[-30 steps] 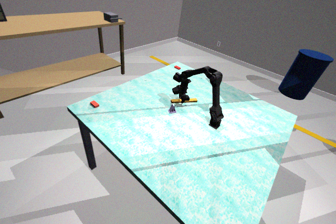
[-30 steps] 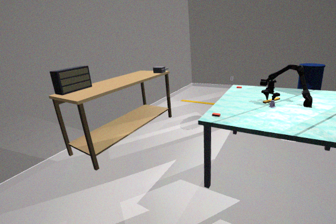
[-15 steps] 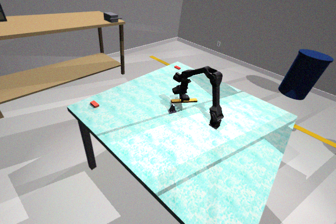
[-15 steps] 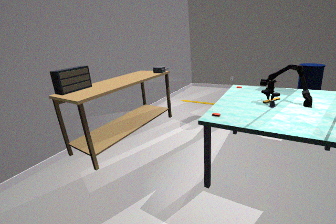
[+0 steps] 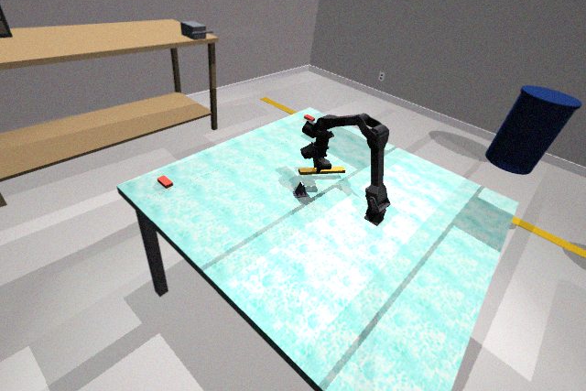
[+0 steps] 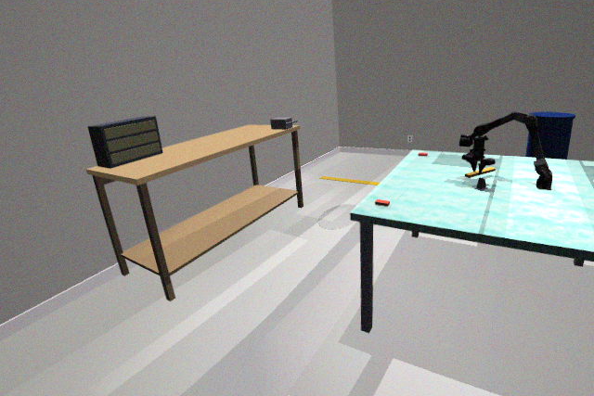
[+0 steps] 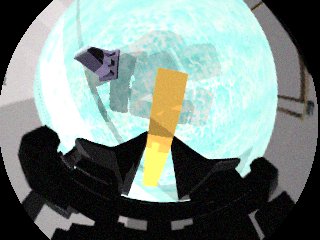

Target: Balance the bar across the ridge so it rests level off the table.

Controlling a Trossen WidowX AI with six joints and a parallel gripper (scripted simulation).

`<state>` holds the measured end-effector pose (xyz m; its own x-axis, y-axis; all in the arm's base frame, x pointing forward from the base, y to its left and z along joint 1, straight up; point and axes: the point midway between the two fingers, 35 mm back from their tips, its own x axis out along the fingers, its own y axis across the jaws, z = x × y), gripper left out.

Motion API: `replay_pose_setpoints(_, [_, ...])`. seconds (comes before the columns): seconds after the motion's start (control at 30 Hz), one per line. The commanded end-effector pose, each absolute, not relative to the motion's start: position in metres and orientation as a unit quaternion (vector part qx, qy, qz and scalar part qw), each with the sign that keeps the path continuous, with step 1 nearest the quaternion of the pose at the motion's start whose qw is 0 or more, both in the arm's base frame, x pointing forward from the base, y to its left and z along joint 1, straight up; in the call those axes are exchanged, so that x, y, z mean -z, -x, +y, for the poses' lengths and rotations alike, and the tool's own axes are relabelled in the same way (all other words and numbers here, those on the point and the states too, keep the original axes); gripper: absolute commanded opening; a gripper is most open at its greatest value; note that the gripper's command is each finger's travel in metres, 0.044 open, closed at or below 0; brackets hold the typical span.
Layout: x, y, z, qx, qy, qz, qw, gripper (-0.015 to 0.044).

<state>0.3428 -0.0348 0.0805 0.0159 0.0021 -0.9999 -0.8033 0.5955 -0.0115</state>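
Note:
The yellow bar [image 5: 337,169] [image 6: 488,171] [image 7: 170,97] is held roughly level, slightly above the table [image 5: 227,216] [image 6: 432,204]. My gripper [image 5: 322,169] [image 6: 478,172] [image 7: 159,136] is shut on the bar near its middle, with a finger on each long side. Both ends of the bar stick out past the fingers. The small dark purple ridge [image 5: 300,190] [image 6: 481,184] [image 7: 106,65] stands on the table beside the bar, apart from it, at the upper left in the wrist view. Nothing rests on the ridge.
One red block [image 5: 165,181] [image 6: 382,202] lies near a table corner, and another red block [image 5: 309,117] [image 6: 422,154] lies near the far corner. Shadows of the arm fall around the bar and ridge. A wooden workbench [image 5: 94,38] [image 6: 206,146] and a blue barrel [image 5: 532,131] [image 6: 551,134] stand off the table.

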Motion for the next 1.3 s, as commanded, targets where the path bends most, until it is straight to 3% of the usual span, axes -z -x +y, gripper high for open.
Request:
replay_pose_setpoints(0.0, [-0.094, -0.346, -0.035, -0.313, 0.324, 0.622, 0.641, 0.0000])
replay_pose_setpoints(0.97, [-0.163, -0.338, -0.034, -0.313, 0.325, 0.622, 0.640, 0.0000])
replay_pose_setpoints(1.27, [-0.163, -0.343, -0.003, -0.320, 0.330, 0.618, 0.637, 0.0000])
